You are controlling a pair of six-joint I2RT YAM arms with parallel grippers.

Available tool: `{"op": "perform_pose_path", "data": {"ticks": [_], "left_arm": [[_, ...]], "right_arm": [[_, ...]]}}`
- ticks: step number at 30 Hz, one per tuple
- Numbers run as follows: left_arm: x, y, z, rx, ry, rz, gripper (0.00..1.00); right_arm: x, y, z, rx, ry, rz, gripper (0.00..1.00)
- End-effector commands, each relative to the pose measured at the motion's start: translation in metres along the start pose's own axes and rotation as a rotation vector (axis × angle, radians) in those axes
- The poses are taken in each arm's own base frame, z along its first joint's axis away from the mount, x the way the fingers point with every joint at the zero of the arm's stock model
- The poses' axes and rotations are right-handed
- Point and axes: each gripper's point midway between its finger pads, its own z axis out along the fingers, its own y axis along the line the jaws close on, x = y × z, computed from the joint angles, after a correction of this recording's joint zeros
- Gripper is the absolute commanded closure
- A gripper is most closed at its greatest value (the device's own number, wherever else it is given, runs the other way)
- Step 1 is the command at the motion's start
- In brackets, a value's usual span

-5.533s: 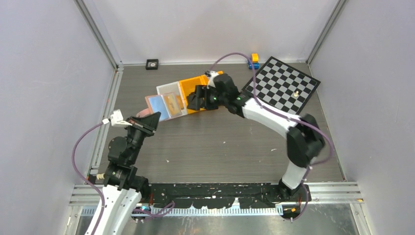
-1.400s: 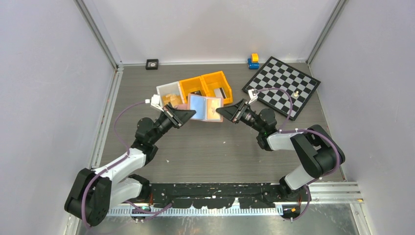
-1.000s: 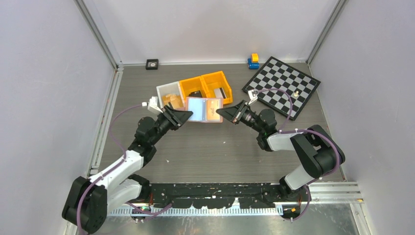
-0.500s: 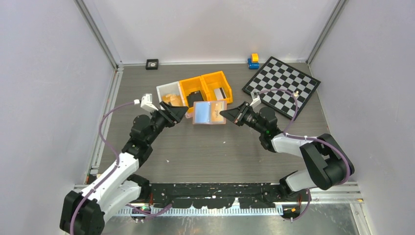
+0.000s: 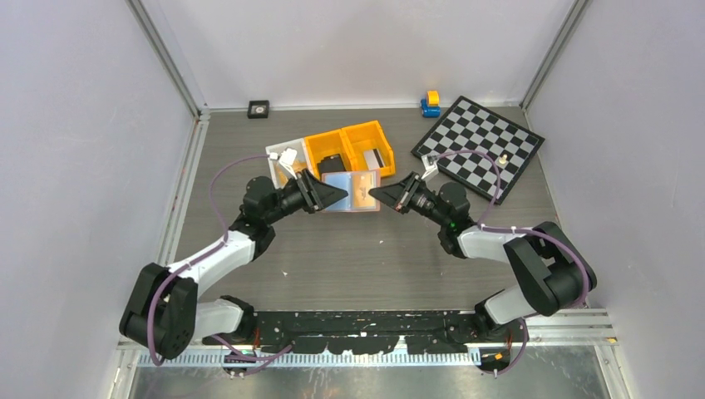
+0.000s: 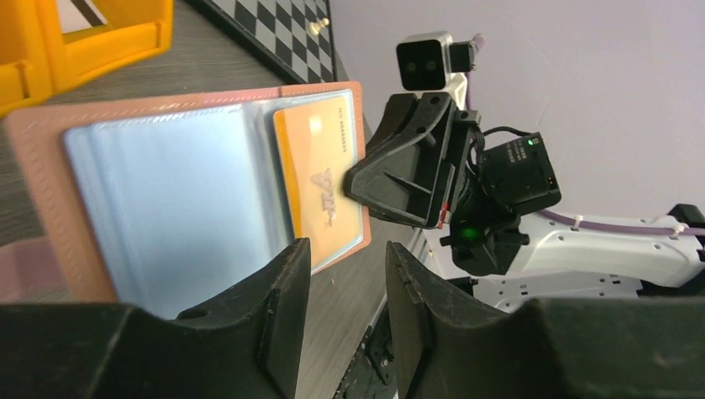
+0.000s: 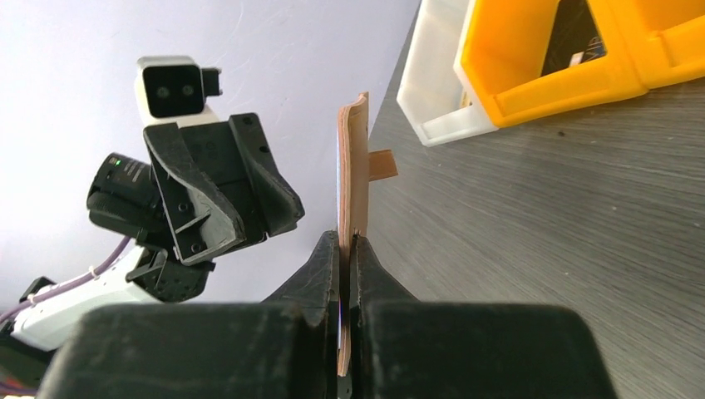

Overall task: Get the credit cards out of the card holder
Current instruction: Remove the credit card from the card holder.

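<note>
A robot lab test cell: pale panel walls (image 5: 83, 125) in aluminium rails (image 5: 166, 56) enclose a wood-grain table (image 5: 374, 266) bearing a checkerboard (image 5: 490, 137).

Twin white-and-black arms
Left arm (image 5: 224, 252) and right arm (image 5: 482, 241): white shells, black joints, looping purple cables (image 6: 607, 222); left pincer (image 5: 343, 197) and right pincer (image 5: 372, 194) are black wedges.

Grey table (image 5: 374, 258): orange bins (image 5: 370, 143), chessboard (image 5: 482, 145)
</note>
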Motion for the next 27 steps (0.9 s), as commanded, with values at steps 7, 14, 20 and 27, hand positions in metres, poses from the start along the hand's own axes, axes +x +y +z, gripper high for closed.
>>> {"op": "perform_pose_path", "data": {"ticks": [7,14,20,27], "left_arm": [[-0.004,-0.028,0.016,0.155,0.057,-0.043,0.6],[-0.002,-0.015,0.019,0.106,0.053,-0.07,0.58],[-0.002,-0.033,0.019,0.22,0.07,-0.073,0.68],[-0.004,-0.046,0.019,0.323,0.062,-0.076,0.89]], "right_arm": [[-0.003,0.056,0.007,-0.234,0.007,-0.049,0.99],[-0.004,0.06,0.005,-0.239,0.004,-0.057,0.99],[-0.001,0.059,0.009,-0.253,0.023,-0.032,0.99],[0.0,0.054,0.012,-0.242,0.035,-0.016,1.0]]}}
